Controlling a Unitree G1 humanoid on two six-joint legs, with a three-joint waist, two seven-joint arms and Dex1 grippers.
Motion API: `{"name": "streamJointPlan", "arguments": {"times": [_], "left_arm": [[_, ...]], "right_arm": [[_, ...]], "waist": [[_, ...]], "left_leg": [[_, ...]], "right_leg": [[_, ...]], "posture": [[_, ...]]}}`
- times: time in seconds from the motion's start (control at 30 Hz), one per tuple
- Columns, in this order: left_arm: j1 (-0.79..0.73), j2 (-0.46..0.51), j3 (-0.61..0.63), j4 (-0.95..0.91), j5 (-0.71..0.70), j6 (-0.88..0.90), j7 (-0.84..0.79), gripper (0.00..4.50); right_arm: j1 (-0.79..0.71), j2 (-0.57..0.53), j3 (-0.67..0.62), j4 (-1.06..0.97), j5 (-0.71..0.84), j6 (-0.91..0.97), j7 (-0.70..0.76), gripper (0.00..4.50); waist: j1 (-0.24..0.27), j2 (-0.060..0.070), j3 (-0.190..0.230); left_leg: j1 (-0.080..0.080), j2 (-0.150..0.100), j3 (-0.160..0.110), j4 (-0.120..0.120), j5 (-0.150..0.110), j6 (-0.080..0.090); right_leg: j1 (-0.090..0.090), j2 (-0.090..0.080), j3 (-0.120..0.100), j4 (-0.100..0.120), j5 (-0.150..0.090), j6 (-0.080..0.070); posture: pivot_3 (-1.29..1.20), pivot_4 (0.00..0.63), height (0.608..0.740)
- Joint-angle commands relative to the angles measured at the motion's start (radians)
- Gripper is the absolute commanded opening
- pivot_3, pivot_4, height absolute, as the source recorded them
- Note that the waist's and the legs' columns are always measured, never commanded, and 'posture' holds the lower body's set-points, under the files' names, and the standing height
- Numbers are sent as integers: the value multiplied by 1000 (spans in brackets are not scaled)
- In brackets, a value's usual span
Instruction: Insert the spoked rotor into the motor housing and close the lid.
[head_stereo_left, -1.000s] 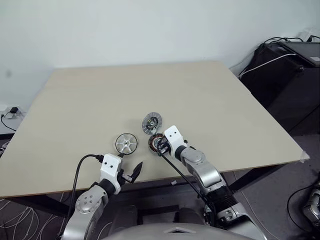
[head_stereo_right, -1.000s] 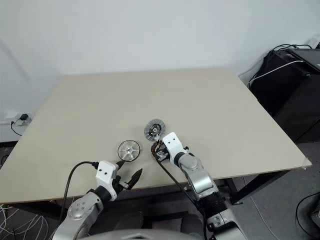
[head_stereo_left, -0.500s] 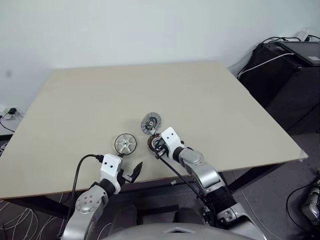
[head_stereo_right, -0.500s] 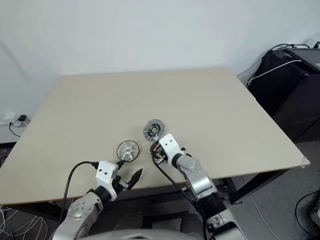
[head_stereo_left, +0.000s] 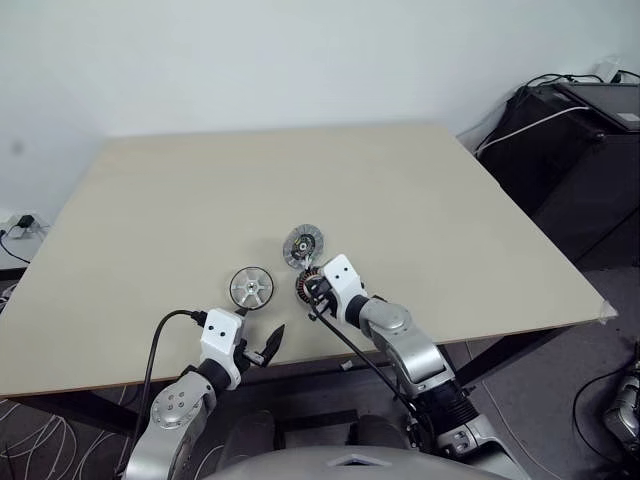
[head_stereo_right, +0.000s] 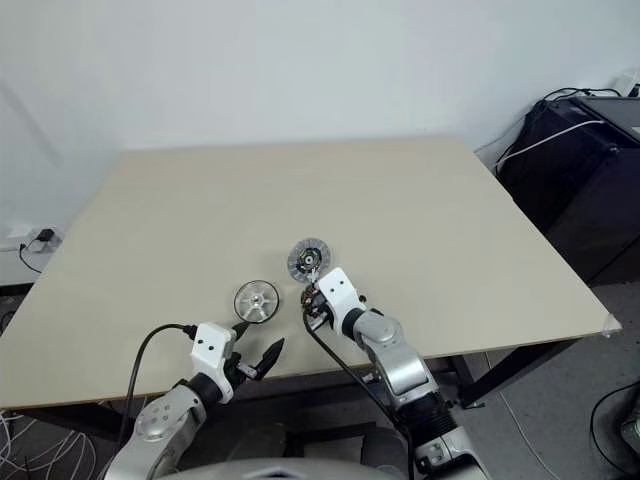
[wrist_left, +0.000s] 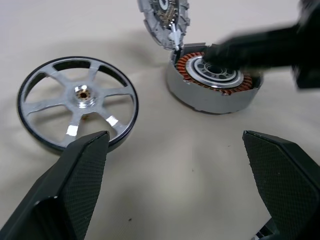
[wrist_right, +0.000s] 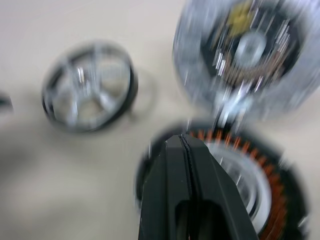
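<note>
Pale wood table (head_stereo_left: 420, 200) against a white wall carries our three parts in a tight cluster near the front edge. We see the spoked rotor (head_stereo_left: 251, 288) lying flat, well clear of the others, probably left free so it can be lifted straight up. At its three o'clock sits the motor housing (wrist_left: 214, 77), windings up and open. The lid (head_stereo_left: 303, 245) leans just beyond, at the housing's twelve o'clock, seemingly hinged or propped there.

Our right gripper (wrist_right: 185, 150) is pinched shut with nothing in it, tips over the housing's centre. Our left gripper (wrist_left: 175, 165) hangs spread wide and empty, short of the rotor.

Motion blur leaves the contact between the right tips and the housing unclear to us.
</note>
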Motion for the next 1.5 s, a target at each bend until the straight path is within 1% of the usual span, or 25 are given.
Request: {"name": "streamJointPlan", "arguments": {"times": [0.03,0.13,0.23,0.33,0.47,0.7,0.87,0.97,1.2,1.5], "left_arm": [[-8,-42,60,-42,-12,-61,64,4500],[-28,-89,134,-11,17,-86,170,4500],[-52,-130,213,15,-43,-29,221,4500],[-80,-142,276,42,-118,62,227,4500],[-122,-117,309,99,-187,135,173,4500],[-209,-98,324,153,-304,221,61,4500],[-268,-102,326,184,-358,270,23,4500],[-298,-102,314,203,-358,312,38,4500],[-328,-107,301,219,-323,345,94,4500],[-334,-144,315,212,-390,419,83,4500]], "right_arm": [[46,-24,-82,-156,75,-33,20,11],[99,-64,-115,-219,93,-21,19,11],[157,-101,-140,-272,108,-1,16,11],[216,-128,-155,-313,122,8,17,11],[282,-143,-158,-364,148,16,24,11],[341,-152,-146,-410,172,15,15,11],[353,-151,-145,-412,172,9,2,11],[357,-149,-148,-411,172,4,-5,11],[357,-153,-160,-400,173,-7,-14,11],[345,-147,-150,-385,170,-14,-17,11]], "waist": [[6,-1,0],[9,-2,1],[10,-3,1],[8,-3,1],[8,-6,2],[9,-11,3],[9,-11,3],[9,-11,3],[9,-11,3],[10,-11,3]], "left_leg": [[0,0,0,0,0,0],[0,0,0,0,0,0],[0,0,0,0,0,0],[0,0,0,0,0,0],[0,0,0,1,0,0],[0,0,-1,1,0,0],[0,0,-1,1,0,0],[0,0,-1,1,0,0],[1,0,-1,1,0,0],[1,0,-1,1,0,0]], "right_leg": [[0,0,0,0,0,0],[0,-1,0,0,0,0],[0,-1,0,0,0,0],[0,0,0,0,0,0],[1,0,-1,0,0,1],[1,0,-1,0,0,1],[1,0,-1,0,0,0],[1,0,-1,0,0,0],[2,0,-1,-1,0,0],[2,0,-1,-1,0,0]], "posture": [[0,0,740],[0,0,740],[0,0,740],[0,0,740],[0,0,740],[0,0,740],[0,0,740],[0,0,740],[0,0,740],[0,0,740]]}}
